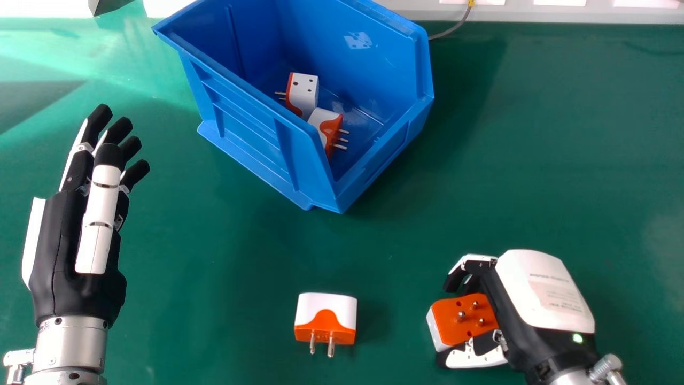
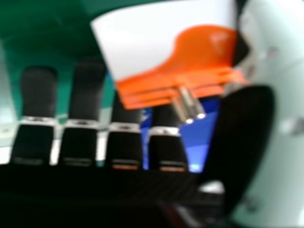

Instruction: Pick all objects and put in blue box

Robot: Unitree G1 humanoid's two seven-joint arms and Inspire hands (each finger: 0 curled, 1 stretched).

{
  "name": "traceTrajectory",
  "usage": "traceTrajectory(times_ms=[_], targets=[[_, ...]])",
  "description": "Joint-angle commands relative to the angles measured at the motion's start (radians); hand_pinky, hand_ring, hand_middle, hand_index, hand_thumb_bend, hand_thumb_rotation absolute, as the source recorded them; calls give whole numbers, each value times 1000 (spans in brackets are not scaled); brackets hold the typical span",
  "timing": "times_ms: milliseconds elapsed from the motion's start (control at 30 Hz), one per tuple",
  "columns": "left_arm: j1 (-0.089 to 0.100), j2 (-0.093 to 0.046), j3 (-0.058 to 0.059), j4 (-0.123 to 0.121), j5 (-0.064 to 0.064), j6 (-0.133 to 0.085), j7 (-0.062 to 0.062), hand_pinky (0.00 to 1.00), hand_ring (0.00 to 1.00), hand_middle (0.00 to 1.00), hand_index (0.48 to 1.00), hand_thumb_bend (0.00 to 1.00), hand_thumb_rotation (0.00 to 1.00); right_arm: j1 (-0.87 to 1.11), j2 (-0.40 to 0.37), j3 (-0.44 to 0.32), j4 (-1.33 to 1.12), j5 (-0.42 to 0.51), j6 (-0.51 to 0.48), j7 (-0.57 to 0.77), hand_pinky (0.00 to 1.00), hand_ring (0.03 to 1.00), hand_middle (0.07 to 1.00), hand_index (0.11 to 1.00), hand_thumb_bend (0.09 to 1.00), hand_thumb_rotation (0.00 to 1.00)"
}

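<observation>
Fingers of R hand [image 1: 534, 291] part-curled round orange-white adapter [image 1: 450, 321], thumb prob. touching it, L hand [image 1: 69, 246] relaxed

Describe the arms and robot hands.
Left robot hand: black, white side panel, white thumb with black tip. Right robot hand: black, rounded white back cover with small print, green light near the wrist. Left forearm: silver, cylindrical, side bracket.
</observation>
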State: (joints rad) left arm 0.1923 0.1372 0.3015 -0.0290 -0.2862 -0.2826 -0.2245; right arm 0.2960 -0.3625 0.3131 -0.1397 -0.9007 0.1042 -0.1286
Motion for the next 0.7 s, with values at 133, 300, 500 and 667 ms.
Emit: traceTrajectory(times_ms=[133, 300, 500, 667], targets=[[-4, 17, 11, -22, -6, -7, -8, 885, 910, 920, 924, 484, 774, 0, -23, -27, 25, -37, 56, 10, 318, 438, 513, 524, 501, 2], [-4, 19, 14, -22, -7, -6, -11, 887, 910, 919, 922, 485, 773, -6, -18, -35, 28, -29, 67, 14, 309, 431, 501, 526, 498, 1], [-5, 19, 13, -24, -4, -8, -10, 884, 906, 915, 916, 486, 771, -14, -21, -27, 43, -59, 78, -8, 261, 373, 482, 523, 503, 0], [-7, 22, 15, -17, -7, -12, -16, 884, 904, 913, 914, 484, 771, -17, -23, -34, 59, -44, 69, -19, 220, 315, 478, 508, 510, 0]])
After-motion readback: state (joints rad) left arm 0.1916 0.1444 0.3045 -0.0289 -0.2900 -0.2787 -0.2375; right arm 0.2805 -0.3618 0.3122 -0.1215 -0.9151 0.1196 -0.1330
